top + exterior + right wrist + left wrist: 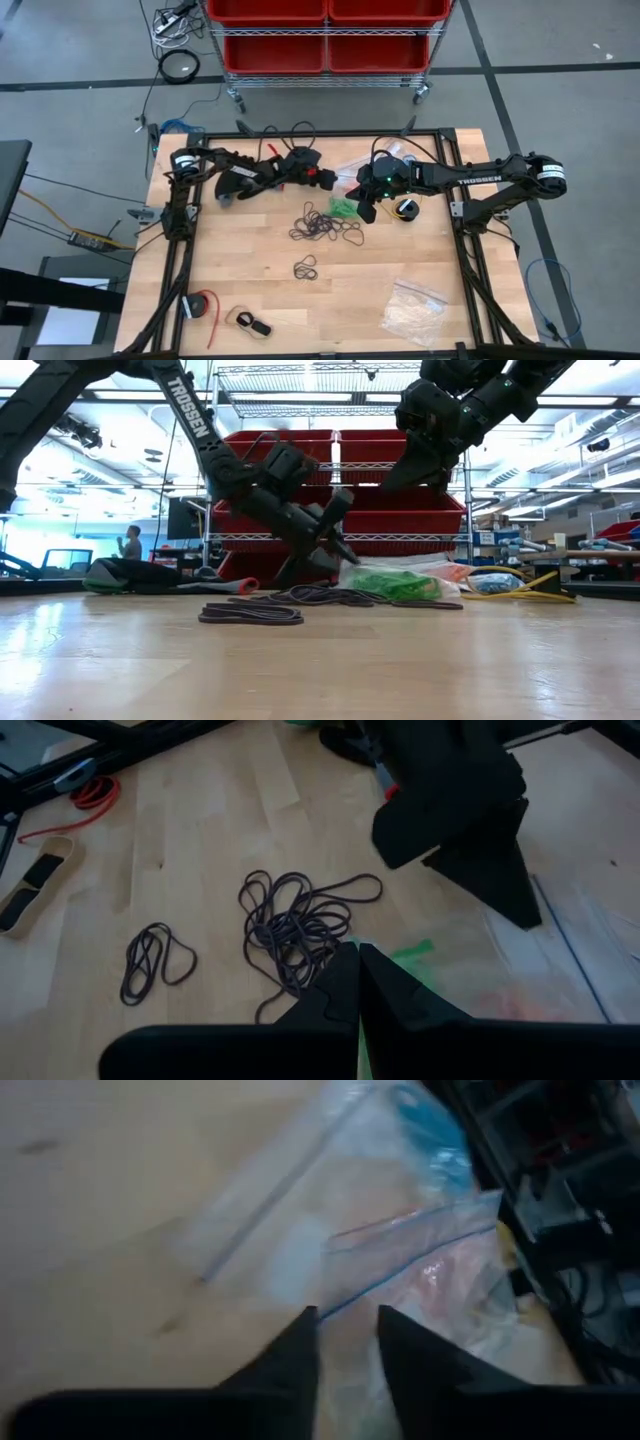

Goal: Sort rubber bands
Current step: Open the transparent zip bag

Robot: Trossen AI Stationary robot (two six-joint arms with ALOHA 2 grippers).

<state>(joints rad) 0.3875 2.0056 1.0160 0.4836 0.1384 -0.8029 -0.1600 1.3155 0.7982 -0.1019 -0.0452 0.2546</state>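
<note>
Left gripper (348, 1342) half-closed near clear zip plastic bag (420, 1270), likely to open it. Right gripper (357, 982) clenched, empty, hovering over dark rubber bands (325, 224) piled mid-table.

Two dark arms w/ white TROSSEN lettering, black tapered jaws.

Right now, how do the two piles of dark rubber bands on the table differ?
The large pile of dark rubber bands spreads wide, with many loops tangled together; the small pile of dark rubber bands holds only a few loops. The large pile lies nearer both pincers, close to the green bands; the small pile sits apart, nearer the table's front. Both look dark grey and lie flat on the wood.
</note>
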